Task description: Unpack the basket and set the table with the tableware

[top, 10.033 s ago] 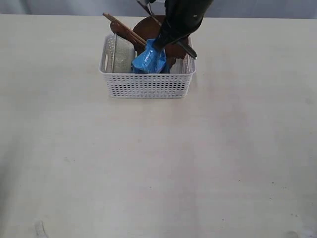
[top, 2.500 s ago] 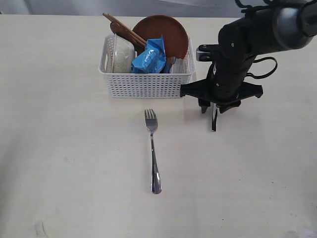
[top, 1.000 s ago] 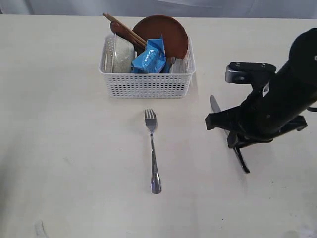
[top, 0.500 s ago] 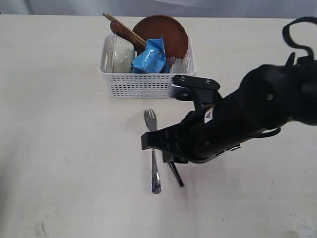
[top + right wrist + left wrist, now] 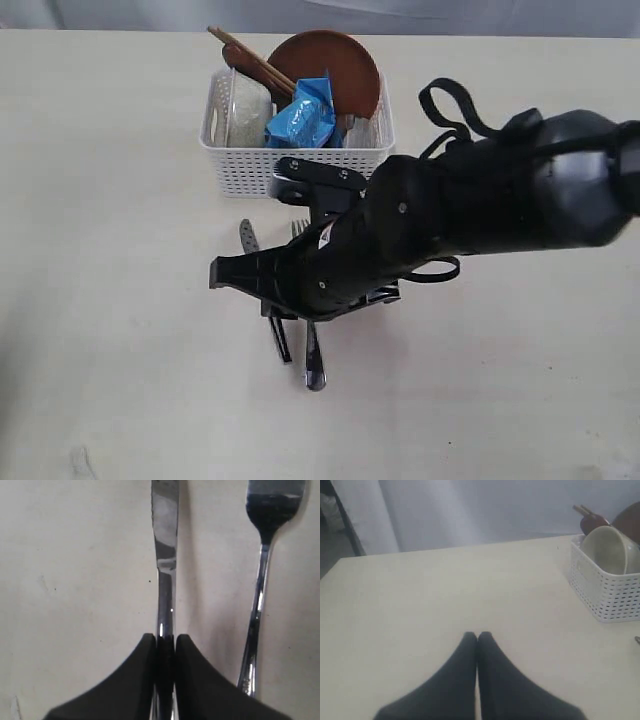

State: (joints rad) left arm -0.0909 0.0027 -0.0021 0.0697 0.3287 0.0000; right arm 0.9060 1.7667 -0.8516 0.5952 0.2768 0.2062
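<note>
My right gripper (image 5: 279, 342) (image 5: 164, 642) is shut on the handle of the steel knife (image 5: 165, 555). The knife's blade (image 5: 247, 236) points toward the white basket (image 5: 300, 172). It is held low over the table (image 5: 120, 300), parallel to the steel fork (image 5: 313, 366) (image 5: 260, 595) and just left of it. The basket holds the brown plate (image 5: 335, 62), the pale bowl (image 5: 246, 110) (image 5: 605, 550) and the wooden chopsticks (image 5: 248, 56). My left gripper (image 5: 477, 638) is shut on nothing over bare table, short of the basket (image 5: 607, 592), and it is out of the exterior view.
A blue chip bag (image 5: 300, 118) stands in the middle of the basket. The bulky black right arm (image 5: 470, 220) reaches across in front of the basket and hides most of the fork. A grey curtain (image 5: 470, 510) hangs beyond the table's far edge.
The right arm has swept left with the knife, from the right of the fork across it to its left side. The fork and the basket's contents have not moved during that sweep.
</note>
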